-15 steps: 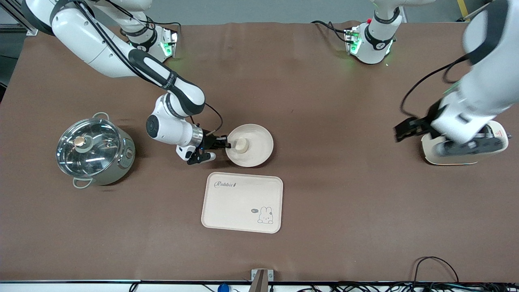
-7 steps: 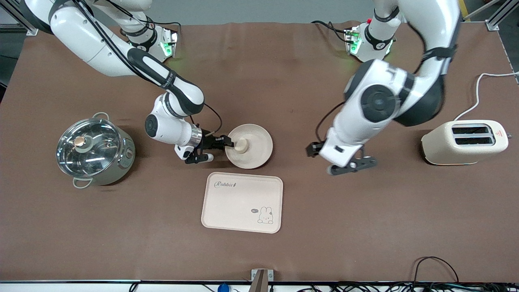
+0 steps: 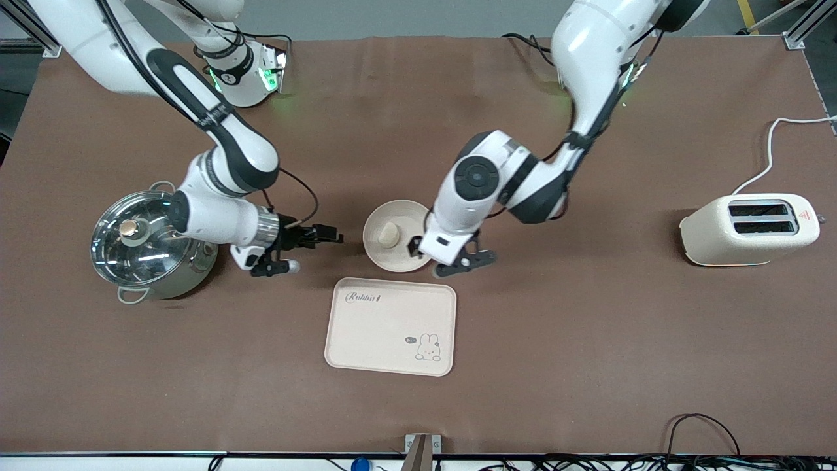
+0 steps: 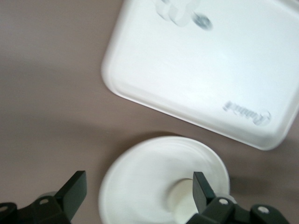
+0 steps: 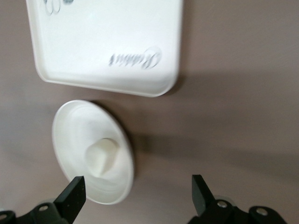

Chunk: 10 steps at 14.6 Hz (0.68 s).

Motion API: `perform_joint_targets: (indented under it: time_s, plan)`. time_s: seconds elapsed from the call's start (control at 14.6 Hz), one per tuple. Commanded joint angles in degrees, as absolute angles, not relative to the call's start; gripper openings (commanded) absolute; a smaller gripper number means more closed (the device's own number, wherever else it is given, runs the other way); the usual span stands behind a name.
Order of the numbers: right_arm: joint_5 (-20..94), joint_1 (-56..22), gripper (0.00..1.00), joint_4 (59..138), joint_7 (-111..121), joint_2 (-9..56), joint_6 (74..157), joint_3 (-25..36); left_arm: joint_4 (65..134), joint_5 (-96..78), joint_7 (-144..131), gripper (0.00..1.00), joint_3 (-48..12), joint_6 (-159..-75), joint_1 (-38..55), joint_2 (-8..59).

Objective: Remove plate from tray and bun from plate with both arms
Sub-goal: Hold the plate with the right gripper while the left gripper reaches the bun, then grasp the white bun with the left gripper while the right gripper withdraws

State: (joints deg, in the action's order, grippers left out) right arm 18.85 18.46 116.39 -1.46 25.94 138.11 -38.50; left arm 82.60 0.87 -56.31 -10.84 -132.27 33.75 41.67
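The small pale cream bun [image 3: 388, 233] is seen resting in the round cream-beige plate [image 3: 395, 256], at the tray's [image 3: 390, 326] 12 o'clock. Right gripper [image 3: 325, 237], fingers spread, is held beside the plate; left gripper [image 3: 418, 252], fingers spread, is held over its rim.

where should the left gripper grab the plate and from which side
Grip the plate by its raised rim, on the edge toward the left arm's end of the table, where the left gripper already hangs with jaws open. The dish is shallow and lies flat, so the thin rim is probably the only pinchable part. The bun sits off-centre toward the right arm's end, leaving that edge free.
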Motion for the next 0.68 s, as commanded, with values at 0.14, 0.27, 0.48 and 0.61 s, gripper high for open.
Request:
perform_joint_targets:
  time_s: [0.14,0.27,0.48,0.61]
  plan:
    - [13.5,20.2,1.0,116.5,-3.6,12.9,130.7,-33.9,79.8,4.9,-47.9,0.97,-10.5,-139.6,38.1,45.3]
    - [10.0,22.3,1.0,114.0,-4.0,8.9,126.3,-33.1,79.6,5.2,-46.0,0.93,-10.4,-140.7,39.8,46.6]
    - [3.7,25.9,1.0,107.2,-4.2,6.4,118.1,-32.9,79.6,5.5,-43.7,0.84,-10.1,-141.0,41.2,48.6]
    - [0.0,28.9,1.0,102.9,-4.1,5.0,112.5,-32.9,78.8,7.3,-40.5,0.78,-10.0,-142.0,43.1,50.4]
